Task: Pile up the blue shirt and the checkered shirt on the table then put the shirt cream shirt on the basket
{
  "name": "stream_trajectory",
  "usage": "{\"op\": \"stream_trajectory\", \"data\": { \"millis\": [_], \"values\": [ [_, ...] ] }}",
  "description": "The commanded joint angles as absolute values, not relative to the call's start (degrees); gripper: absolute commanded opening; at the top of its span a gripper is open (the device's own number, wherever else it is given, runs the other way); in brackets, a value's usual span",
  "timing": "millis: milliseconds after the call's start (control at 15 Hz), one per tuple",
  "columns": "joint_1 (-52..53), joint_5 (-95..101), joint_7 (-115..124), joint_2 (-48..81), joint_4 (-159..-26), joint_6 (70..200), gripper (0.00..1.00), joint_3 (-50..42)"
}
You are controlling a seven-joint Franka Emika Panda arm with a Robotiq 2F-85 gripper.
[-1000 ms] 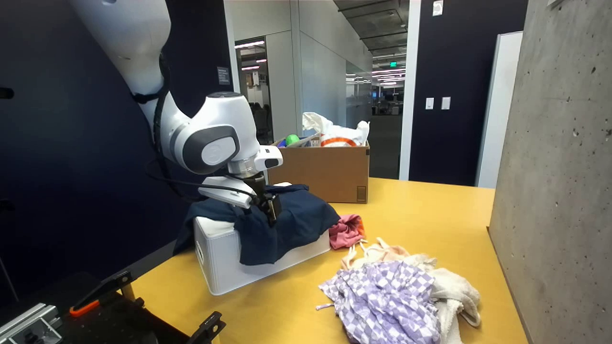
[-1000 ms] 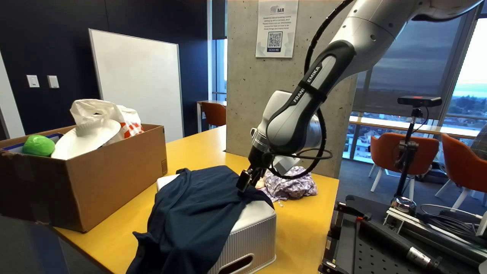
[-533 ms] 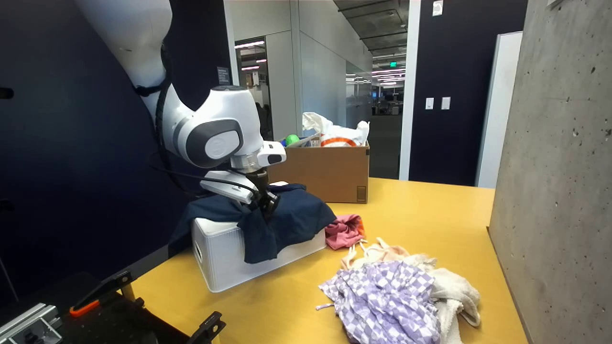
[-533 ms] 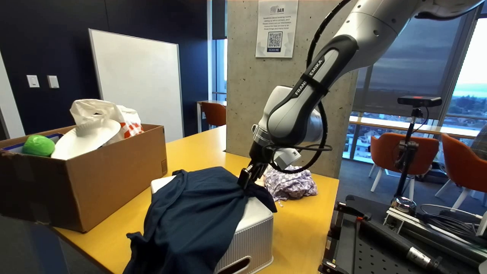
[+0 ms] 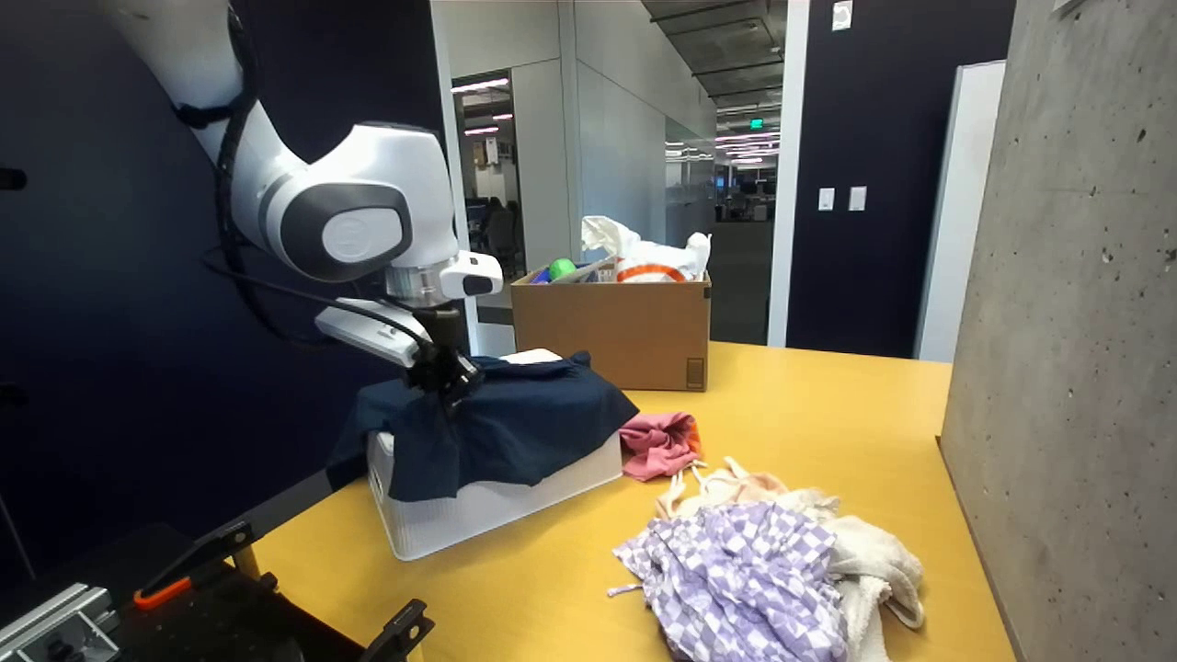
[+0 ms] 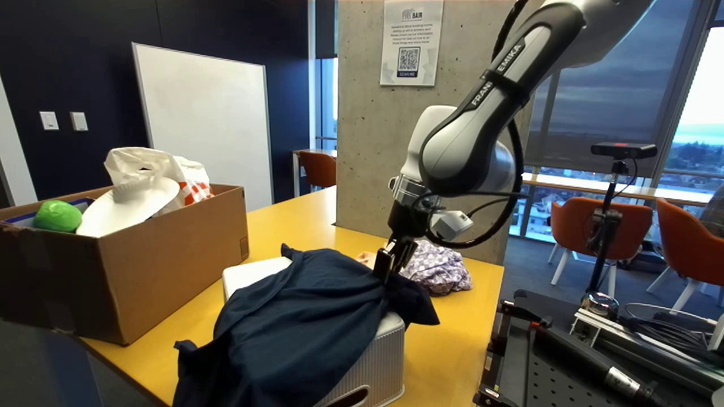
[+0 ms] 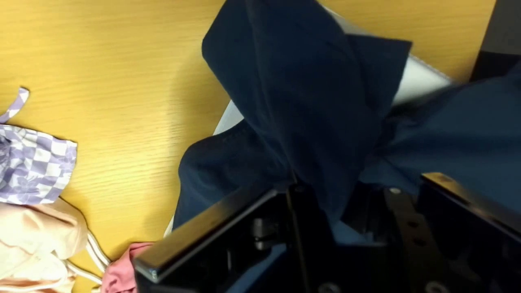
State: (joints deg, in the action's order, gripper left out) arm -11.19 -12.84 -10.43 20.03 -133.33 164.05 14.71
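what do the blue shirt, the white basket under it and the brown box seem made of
Blue shirt: matte, soft fabric, perhaps cotton, draping in loose folds.
White basket: probably satin plastic, from its ribbed walls and end slot.
Brown box: likely matte cardboard, thin-walled, with a printed mark.

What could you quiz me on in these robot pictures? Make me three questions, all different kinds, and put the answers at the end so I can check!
1. Pick one. What does the claw have between its fingers?
a) the pink cloth
b) the blue shirt
c) the white bag

2. True or false? The checkered shirt is inside the cardboard box.

3. Fill in the gap: the blue shirt is draped over a white ____.

Key
1. b
2. False. The checkered shirt is out on the table.
3. Basket: it is the white basket.
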Motion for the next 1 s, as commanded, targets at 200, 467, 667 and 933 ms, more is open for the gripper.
{"op": "stream_trajectory", "data": {
  "millis": [200,467,667,933],
  "values": [
    [-8.7,-18.1,-10.5,0.6,-140.0,158.5,0.03,11.6],
    [-8.5,-9.8,-4.6,-4.6,-137.2,156.4,0.03,2.8],
    [-11.5,-2.6,-0.8,-5.2,-134.4,156.5,0.03,-3.6],
    [-15.3,5.0,5.7,-4.0,-128.5,156.5,0.03,-9.2]
  ]
}}
